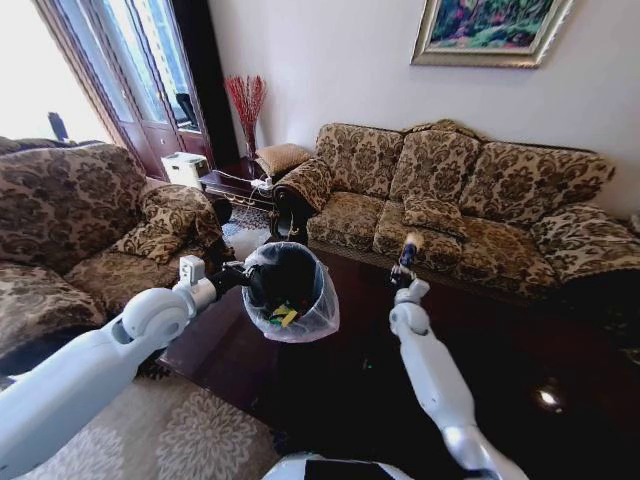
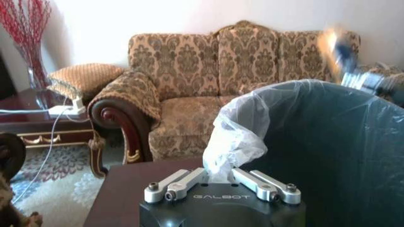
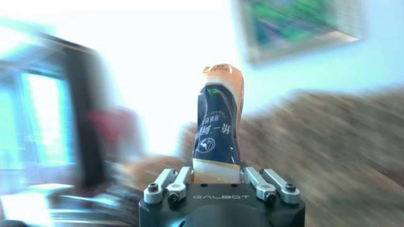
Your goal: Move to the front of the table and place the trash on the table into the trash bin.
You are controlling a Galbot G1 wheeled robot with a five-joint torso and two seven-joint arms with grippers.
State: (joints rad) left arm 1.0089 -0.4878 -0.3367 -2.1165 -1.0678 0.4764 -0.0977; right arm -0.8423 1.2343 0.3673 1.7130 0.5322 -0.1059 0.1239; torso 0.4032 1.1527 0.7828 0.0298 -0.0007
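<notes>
1. The tan bottle [image 3: 218, 125] stands upright in the right tool [image 3: 217, 178], its base pinched between the fingers and its blue label facing the wrist camera. In the head view the bottle [image 1: 408, 250] is up in the air over the dark worktop [image 1: 500, 340], well right of the bin's mouth.

2. The trash bin [image 1: 285, 285] is also airborne (not resting on the worktop). The left tool [image 1: 247, 281] has clamped onto its left rim, and the left wrist view shows its fingers [image 2: 165, 185] shut on a bunched fold of the white liner [image 2: 233, 137].

3. Inside the bin, something green and yellow [image 1: 283, 316] already lies at the bottom, so I judge part of the trash is in. I can't make out any cans on the glossy top from here.

4. Beyond that: a patterned sofa [image 1: 450, 190] behind the worktop, another sofa [image 1: 90, 230] on the left, and a vase of red stems [image 1: 246, 100] in the corner.

5. Risks from here:
   - The bottle is held only by its base, so a fast swing could tip it out of the grip before it reaches the bin.
   - Bin and bottle are apart; a release short of the rim drops it on the worktop.
   - The left grip seems to be mostly on liner, so the bag could slip or tear and the bin sag (that's my read).
</notes>
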